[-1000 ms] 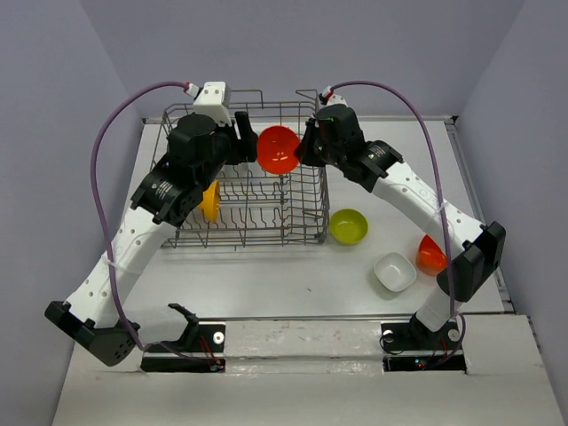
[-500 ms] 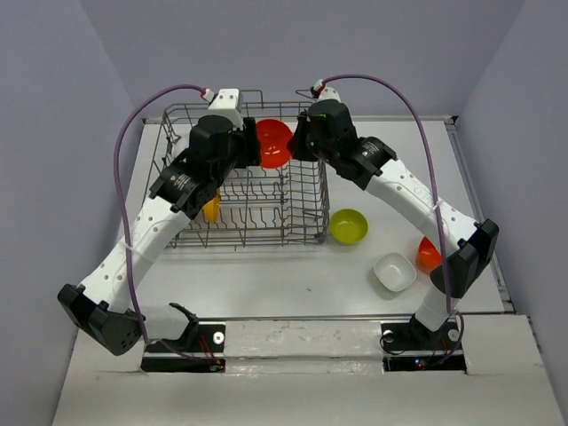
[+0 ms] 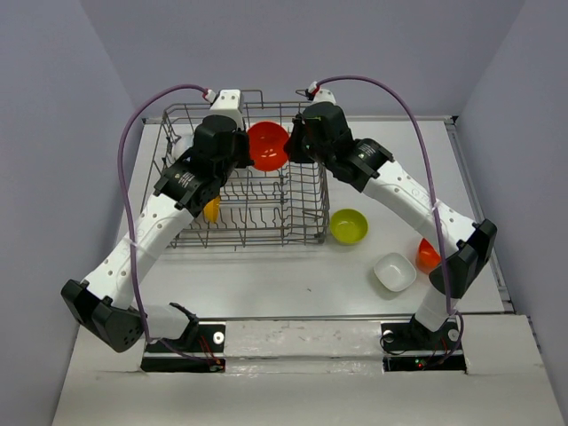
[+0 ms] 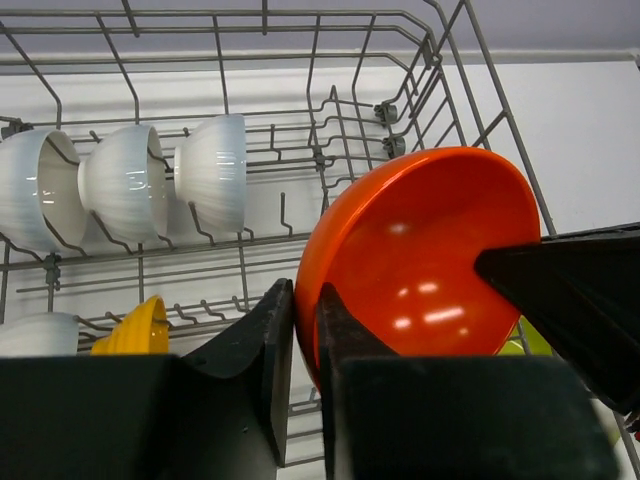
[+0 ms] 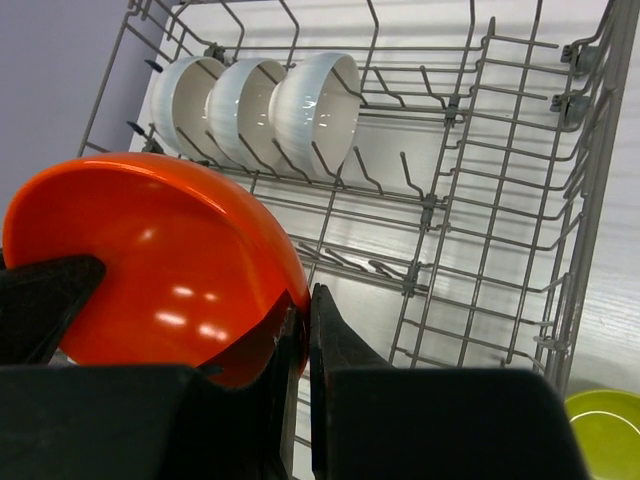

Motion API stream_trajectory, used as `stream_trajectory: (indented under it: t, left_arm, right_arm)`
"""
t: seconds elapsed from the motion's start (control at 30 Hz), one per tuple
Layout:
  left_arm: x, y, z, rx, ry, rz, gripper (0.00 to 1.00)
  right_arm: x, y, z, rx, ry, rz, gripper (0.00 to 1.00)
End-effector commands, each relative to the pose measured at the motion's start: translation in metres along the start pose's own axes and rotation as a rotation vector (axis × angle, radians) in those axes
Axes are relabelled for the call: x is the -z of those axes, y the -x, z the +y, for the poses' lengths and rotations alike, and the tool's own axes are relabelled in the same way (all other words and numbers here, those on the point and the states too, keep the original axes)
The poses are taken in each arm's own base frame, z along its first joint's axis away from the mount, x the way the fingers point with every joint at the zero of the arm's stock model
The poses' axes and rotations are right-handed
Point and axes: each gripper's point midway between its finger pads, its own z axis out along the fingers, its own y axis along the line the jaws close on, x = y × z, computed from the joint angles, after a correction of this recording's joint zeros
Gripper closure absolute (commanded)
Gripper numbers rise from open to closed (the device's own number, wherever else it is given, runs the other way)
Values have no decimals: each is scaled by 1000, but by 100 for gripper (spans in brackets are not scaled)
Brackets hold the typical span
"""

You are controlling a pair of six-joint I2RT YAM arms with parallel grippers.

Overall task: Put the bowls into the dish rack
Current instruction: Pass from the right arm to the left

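Red-orange, the bowl (image 3: 267, 145) hangs above the rack (image 3: 307, 206), pinched at opposite rim edges. Our right gripper (image 5: 304, 315) is clamped on one, our left gripper (image 4: 305, 300) closed narrowly on the other, likely a handover for placing.

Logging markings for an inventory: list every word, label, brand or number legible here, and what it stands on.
No text can be read.
left arm: pale label on a black joint, too small to read.
right arm: same, too small.
red-orange bowl, white bowls, dish rack: no print visible.
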Motion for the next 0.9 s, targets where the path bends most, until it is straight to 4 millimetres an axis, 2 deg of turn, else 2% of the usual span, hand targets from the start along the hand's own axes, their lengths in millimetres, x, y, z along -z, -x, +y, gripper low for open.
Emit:
stream_trajectory:
  t: [0.0,0.13,0.27,0.43,0.6,0.73,0.77,0.8,0.83,0.87]
  left_arm:
    - [5,13,2,10,8,-55,84]
    - [3,9,4,0,19,-46,99]
    - [1,8,7,-3,37,-46,100]
    - [3,11,12,4,63,-58,100]
    - [7,16,21,2,116,-76,100]
    - [9,17,33,-4,177,-83,100]
    - [9,15,37,-10,201,-75,100]
    - [9,15,43,-15,244,-74,100]
    - [9,15,47,-18,266,-71,100]
    - [11,17,55,-26,315,-74,100]
  right_arm:
    - [5,27,17,-10,32,-87,99]
    - [5,24,22,-6,41,-82,99]
    - [7,24,25,4,45,-84,98]
    - [14,28,21,10,35,-99,65]
    - [31,46,10,22,-13,-155,47]
    - [53,58,-4,31,-68,-192,39]
    - [55,54,-14,39,-103,-192,39]
    - [67,59,-18,32,-107,-211,38]
    - [71,56,-24,33,-122,-210,38]
    - [68,43,-36,50,-161,-189,38]
